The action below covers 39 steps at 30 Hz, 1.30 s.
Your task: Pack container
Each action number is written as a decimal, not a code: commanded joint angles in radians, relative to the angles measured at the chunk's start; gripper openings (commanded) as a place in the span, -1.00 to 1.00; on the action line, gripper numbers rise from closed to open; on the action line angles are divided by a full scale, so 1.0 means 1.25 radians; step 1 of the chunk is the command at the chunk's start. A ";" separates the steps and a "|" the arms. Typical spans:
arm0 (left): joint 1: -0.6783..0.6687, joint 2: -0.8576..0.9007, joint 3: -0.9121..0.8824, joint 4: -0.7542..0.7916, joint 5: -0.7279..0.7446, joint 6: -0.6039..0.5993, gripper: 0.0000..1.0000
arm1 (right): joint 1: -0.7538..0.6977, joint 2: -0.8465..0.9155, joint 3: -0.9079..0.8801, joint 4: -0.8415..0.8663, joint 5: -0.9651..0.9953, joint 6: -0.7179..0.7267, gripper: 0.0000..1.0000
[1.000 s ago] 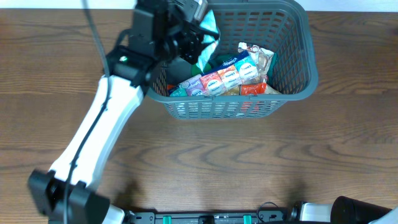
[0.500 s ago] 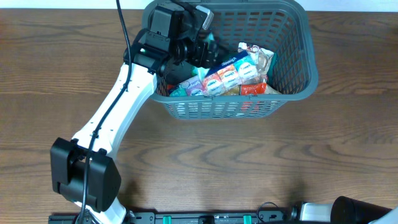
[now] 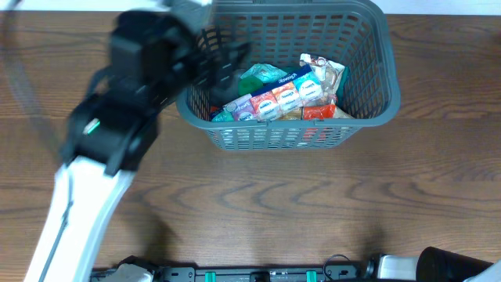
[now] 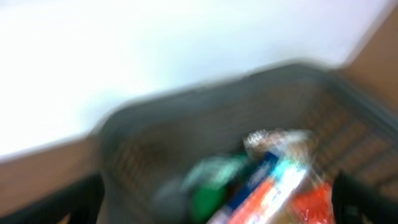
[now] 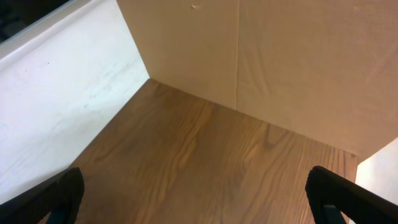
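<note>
Left end effector (image 3: 221, 56) by container (image 3: 274, 135), long axis left-right

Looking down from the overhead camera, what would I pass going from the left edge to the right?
Left arm → basket, and inside it green packet → pale crinkly packet → bare table.
</note>
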 commanded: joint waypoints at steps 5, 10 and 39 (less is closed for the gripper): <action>0.077 -0.157 0.002 -0.327 -0.326 -0.002 0.97 | -0.008 0.001 -0.001 0.000 0.008 0.009 0.99; 0.096 -0.198 0.002 -0.531 -0.327 -0.002 0.97 | -0.008 0.001 -0.001 0.000 0.008 0.009 0.99; 0.096 -0.309 -0.278 -0.522 -0.325 -0.070 0.97 | -0.008 0.001 -0.001 0.012 -0.042 0.014 0.98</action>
